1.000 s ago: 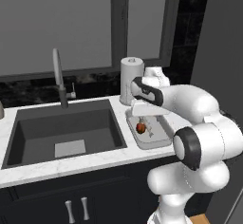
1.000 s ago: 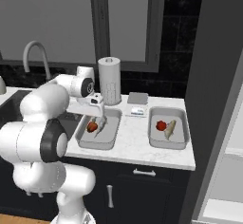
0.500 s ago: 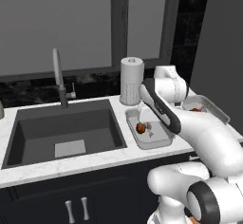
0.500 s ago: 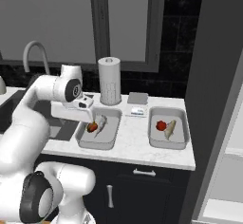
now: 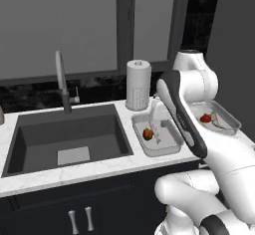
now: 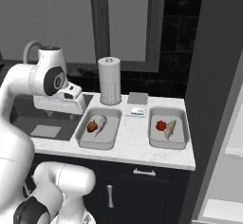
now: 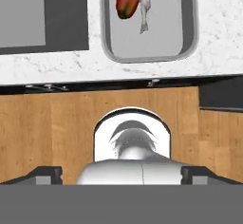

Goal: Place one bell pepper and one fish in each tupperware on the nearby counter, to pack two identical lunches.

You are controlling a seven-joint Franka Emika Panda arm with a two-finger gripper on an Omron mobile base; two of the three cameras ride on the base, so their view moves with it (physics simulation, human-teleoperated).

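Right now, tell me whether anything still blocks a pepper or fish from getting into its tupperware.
Nothing visible does. The tupperware by the sink already holds a bell pepper and a fish; the other tupperware holds a pepper and a fish. The claw is open and empty.

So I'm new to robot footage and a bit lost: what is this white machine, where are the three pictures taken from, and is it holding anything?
The white machine is a robot arm on a driving base, in a computer-rendered kitchen. Two pictures come from cameras on the base, behind the arm to its left and right. The third comes from a camera on its hand, looking down.

On the marbled counter, beside the sink, stand two grey tubs. The left tub holds a red pepper and a fish; the right tub holds the same pair. A paper towel roll stands behind them.

The gripper is open and holds nothing.
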